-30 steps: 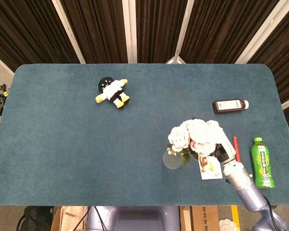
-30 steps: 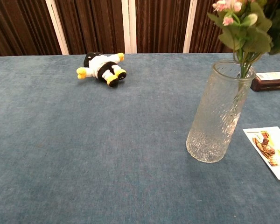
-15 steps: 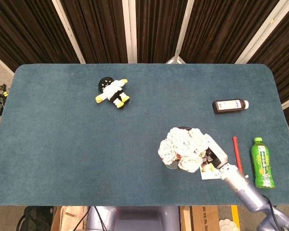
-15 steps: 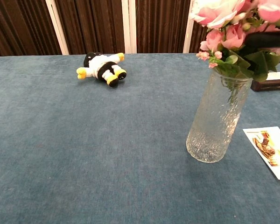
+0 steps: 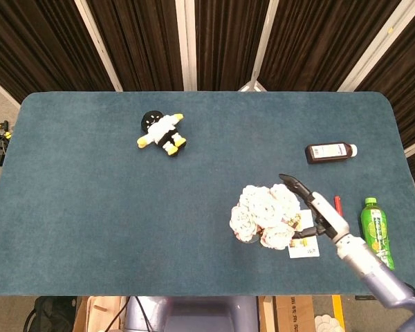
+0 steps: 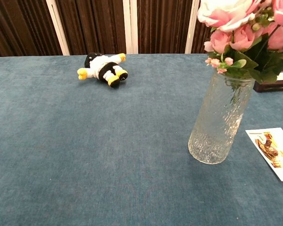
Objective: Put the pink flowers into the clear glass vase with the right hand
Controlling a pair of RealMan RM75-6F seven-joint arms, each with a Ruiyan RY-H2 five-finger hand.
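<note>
Blue felt table point(image 5: 90, 207), landmark = clear glass vase point(image 6: 220, 120) standing upright near the robot-side edge, right of centre. Pink flowers point(image 5: 266, 213) sit in the vase, stems down inside the glass, blooms bunched over the rim point(image 6: 236, 28) and hiding the vase from the head view. Right hand point(image 5: 315, 211) is just right of the vase, fingers spread apart and holding nothing, one finger pointing up past the blooms; touching the petals or just clear, can't tell. Left hand not visible in either view.

Judgement: placement looks done, step in hand is the release and retreat. Best to pull the hand out sideways, away from the vase, fingers wide so no leaf snags and tips the glass.

Right of the vase: picture card point(image 6: 273, 153) just beside, dark brown bottle point(image 5: 330, 151) behind, green drink bottle point(image 5: 376, 232) and red pen point(image 5: 337, 204) further right. Stuffed penguin toy point(image 5: 162, 133) well to the back left.
</note>
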